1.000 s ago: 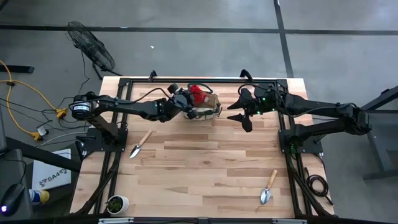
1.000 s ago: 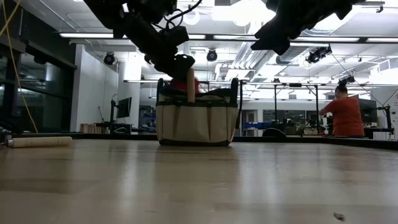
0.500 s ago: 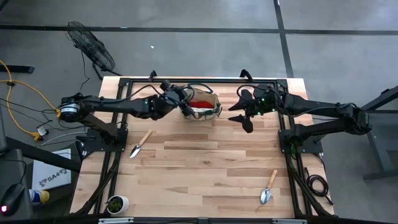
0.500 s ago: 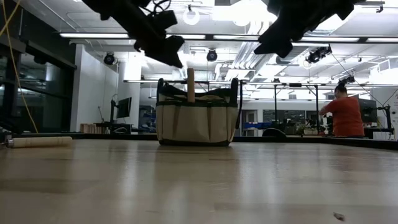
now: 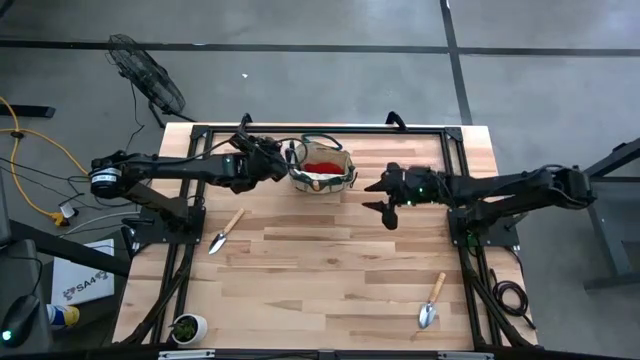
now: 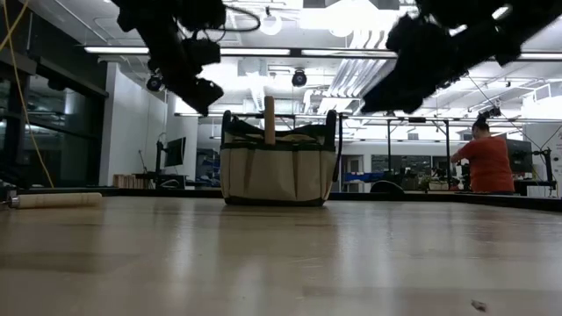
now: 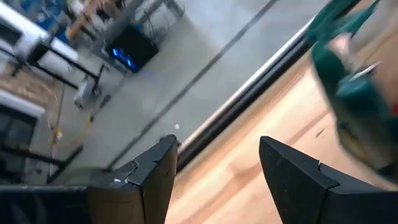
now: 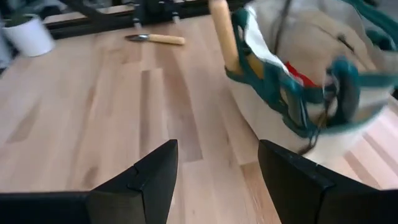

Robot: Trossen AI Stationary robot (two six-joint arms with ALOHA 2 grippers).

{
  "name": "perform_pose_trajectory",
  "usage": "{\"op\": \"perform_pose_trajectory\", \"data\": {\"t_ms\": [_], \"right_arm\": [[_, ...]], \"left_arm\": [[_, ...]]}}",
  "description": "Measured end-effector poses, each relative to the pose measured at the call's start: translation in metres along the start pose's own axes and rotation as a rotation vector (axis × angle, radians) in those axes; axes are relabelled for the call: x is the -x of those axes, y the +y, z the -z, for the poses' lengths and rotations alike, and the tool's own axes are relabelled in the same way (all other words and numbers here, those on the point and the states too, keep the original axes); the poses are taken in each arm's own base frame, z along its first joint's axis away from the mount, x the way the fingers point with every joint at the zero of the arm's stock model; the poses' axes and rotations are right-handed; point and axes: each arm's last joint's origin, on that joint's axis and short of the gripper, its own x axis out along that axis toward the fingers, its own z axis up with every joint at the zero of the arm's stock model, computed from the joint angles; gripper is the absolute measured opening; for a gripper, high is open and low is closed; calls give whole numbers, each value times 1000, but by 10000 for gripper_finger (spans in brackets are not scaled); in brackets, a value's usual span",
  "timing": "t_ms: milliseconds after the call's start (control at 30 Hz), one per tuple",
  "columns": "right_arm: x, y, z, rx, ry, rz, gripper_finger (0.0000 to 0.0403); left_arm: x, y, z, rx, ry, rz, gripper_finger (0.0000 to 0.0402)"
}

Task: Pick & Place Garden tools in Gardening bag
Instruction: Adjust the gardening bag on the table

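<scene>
The beige gardening bag [image 5: 322, 170] with green trim stands on its base at the table's far middle. A red item [image 5: 322, 164] lies inside it, and a wooden handle [image 6: 270, 118] sticks up out of its top. My left gripper [image 5: 284, 160] hangs open in the air just left of the bag, holding nothing [image 7: 217, 158]. My right gripper [image 5: 381, 198] hangs open to the right of the bag, pointing at it [image 8: 217, 165]. Two wooden-handled trowels lie flat on the table, one [image 5: 226, 231] at the left and one [image 5: 431, 301] near the front right.
A small white plant pot [image 5: 187, 326] stands at the near left corner. The black frame rail [image 5: 320, 129] runs along the far edge behind the bag. Bare wooden table [image 5: 320, 260] lies between the two trowels. A person [image 6: 488, 158] stands in the room beyond.
My left gripper has drawn back from above the bag toward the table's left and tipped up toward level. The red item it held over the bag now lies inside. My right gripper has come down and slightly toward the near edge.
</scene>
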Motion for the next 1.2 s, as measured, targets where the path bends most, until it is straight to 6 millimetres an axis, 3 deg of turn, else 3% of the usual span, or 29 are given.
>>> {"op": "perform_pose_trajectory", "data": {"t_ms": [267,433,700,1033,1200], "right_arm": [[-21,-2,42,-66,-45,130,215],[-39,-4,52,-47,-65,198,215],[-65,-9,69,-39,-123,300,215],[-99,-23,65,-60,-151,369,215],[-106,-31,64,-99,-162,437,215]], "left_arm": [[-35,13,21,22,118,31,220],[-50,17,35,52,176,99,220],[-58,17,40,56,154,122,220],[-58,16,37,71,135,153,220],[-58,16,37,74,136,161,220]]}}
